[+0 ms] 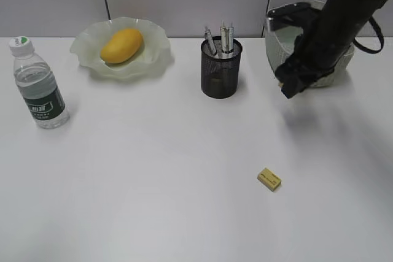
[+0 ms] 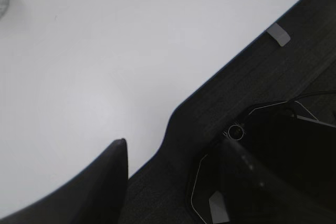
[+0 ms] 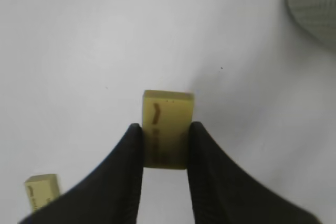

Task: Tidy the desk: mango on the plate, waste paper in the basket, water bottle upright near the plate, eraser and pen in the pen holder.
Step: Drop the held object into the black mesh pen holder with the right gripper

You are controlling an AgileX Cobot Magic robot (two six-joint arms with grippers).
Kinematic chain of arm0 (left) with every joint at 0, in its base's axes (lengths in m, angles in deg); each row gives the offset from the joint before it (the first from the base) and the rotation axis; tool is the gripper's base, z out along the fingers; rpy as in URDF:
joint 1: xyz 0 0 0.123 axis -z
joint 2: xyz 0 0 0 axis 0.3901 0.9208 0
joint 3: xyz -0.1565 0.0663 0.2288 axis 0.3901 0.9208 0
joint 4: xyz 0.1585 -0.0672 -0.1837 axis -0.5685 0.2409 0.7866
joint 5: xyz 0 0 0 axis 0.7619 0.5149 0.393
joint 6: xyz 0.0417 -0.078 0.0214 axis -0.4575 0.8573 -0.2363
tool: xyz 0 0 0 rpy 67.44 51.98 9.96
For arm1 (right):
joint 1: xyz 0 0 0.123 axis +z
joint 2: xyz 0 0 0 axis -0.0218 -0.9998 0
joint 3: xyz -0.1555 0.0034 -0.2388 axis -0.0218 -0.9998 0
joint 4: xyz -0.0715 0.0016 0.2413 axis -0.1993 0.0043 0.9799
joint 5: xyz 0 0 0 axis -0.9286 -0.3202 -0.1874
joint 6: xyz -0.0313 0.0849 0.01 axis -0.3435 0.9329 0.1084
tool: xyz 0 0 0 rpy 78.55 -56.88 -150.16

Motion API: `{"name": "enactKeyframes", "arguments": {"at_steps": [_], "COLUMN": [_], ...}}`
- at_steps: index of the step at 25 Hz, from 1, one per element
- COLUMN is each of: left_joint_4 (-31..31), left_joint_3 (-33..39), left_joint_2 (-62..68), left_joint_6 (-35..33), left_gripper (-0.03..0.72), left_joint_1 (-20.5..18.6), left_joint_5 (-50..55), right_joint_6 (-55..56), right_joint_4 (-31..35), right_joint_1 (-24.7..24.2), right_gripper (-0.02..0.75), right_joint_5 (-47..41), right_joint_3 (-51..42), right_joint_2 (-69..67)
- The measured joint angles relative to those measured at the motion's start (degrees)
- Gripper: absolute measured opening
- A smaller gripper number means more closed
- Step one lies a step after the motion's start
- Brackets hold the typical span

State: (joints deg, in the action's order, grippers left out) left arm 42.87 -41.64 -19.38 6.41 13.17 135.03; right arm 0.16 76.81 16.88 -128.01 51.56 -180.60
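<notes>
Pinching a yellow eraser (image 3: 167, 129), right pincer (image 3: 166, 145), narrowly parted.

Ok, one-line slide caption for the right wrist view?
Right gripper pinching a yellow eraser above the white desk, a second eraser lying below.

The top-right frame edge cuts off most of the basket (image 1: 276, 35), and the frame edge crops a second eraser (image 3: 42, 190).
</notes>
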Motion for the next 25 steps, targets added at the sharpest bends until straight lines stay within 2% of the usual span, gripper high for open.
{"name": "enactKeyframes", "arguments": {"at_steps": [5, 11, 19, 25], "left_joint_4": [0.0, 0.0, 0.0, 0.0], "left_joint_3": [0.0, 0.0, 0.0, 0.0], "left_joint_2": [0.0, 0.0, 0.0, 0.0], "left_joint_6": [0.0, 0.0, 0.0, 0.0], "left_gripper": [0.427, 0.427, 0.427, 0.427], "left_joint_1": [0.0, 0.0, 0.0, 0.0], "left_joint_5": [0.0, 0.0, -0.1, -0.1], "right_joint_6": [0.1, 2.1, 4.1, 4.6], "right_joint_4": [0.8, 1.5, 1.2, -0.5], "right_joint_1": [5.3, 10.0, 10.4, 10.3], "right_gripper": [0.216, 0.216, 0.216, 0.216], "right_joint_5": [2.9, 6.7, 8.6, 9.4], "right_joint_3": [0.8, 7.8, 17.6, 21.6], "right_joint_2": [5.9, 4.7, -2.5, -8.9]}}
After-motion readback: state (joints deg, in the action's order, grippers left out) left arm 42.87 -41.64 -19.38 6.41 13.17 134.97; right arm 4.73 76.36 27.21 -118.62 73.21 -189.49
